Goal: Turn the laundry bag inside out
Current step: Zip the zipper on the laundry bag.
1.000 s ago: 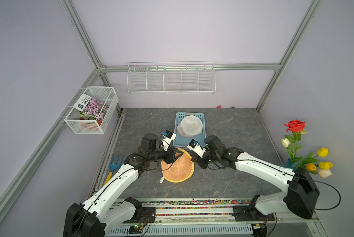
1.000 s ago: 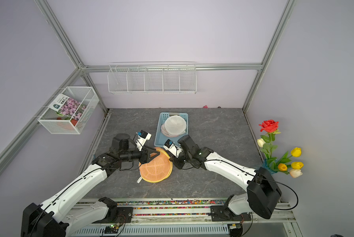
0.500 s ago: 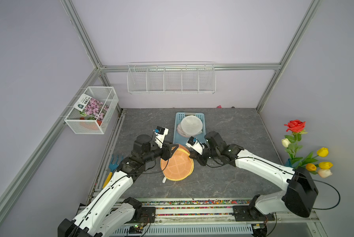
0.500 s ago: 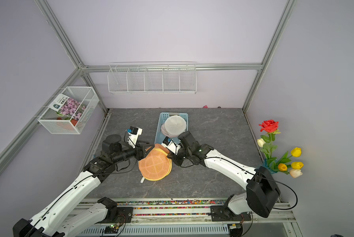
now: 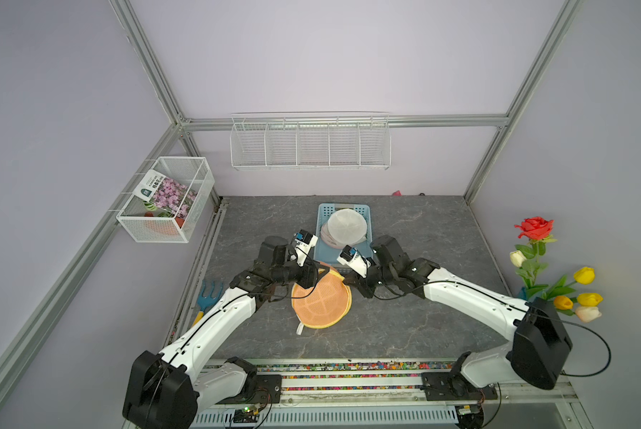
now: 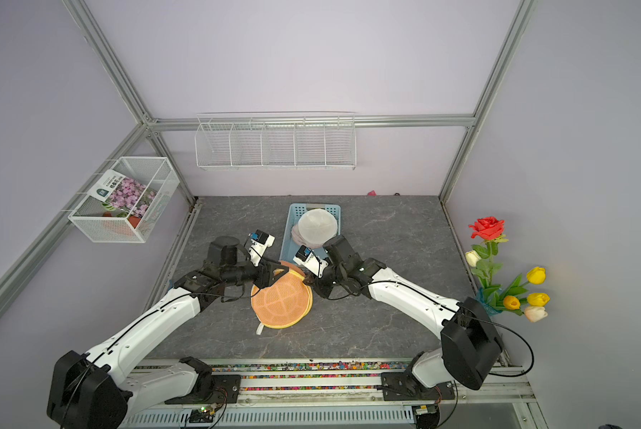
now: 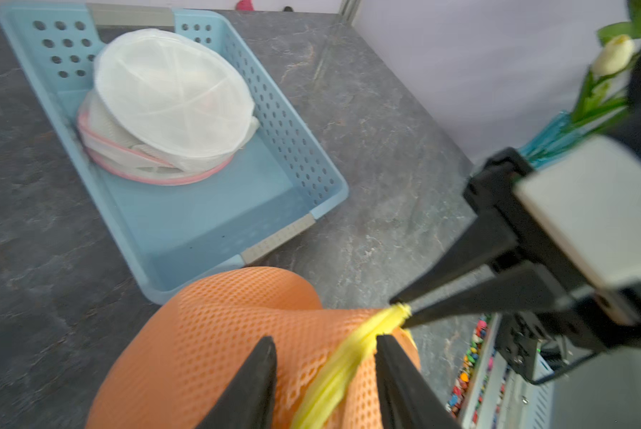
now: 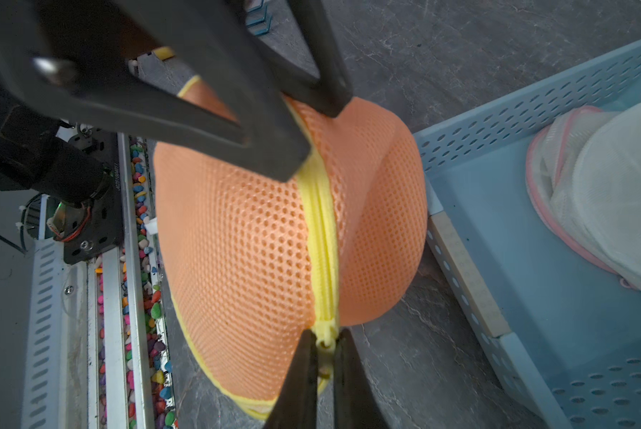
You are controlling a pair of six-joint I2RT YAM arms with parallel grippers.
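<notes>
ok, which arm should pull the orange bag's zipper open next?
Right, probably. The right jaws are shut on the zipper pull at the edge of the laundry bag; the left jaws stand open astride the zipper band, better placed to brace.

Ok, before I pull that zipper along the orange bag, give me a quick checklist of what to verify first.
1. Grip: right pincer shut on the zipper pull: ok.
2. Brace: left pincer holding the bag: cannot tell; its jaws stand apart astride the zipper, with mesh between them.
3. Opening: zipper undone: not ok; it is shut along its visible length.
4. Spacing: pincers clear of each other: ok; they sit apart along the zipper.
5. Clearance: bag clear of the basket: cannot tell; its edge lies right by the near rim.
</notes>
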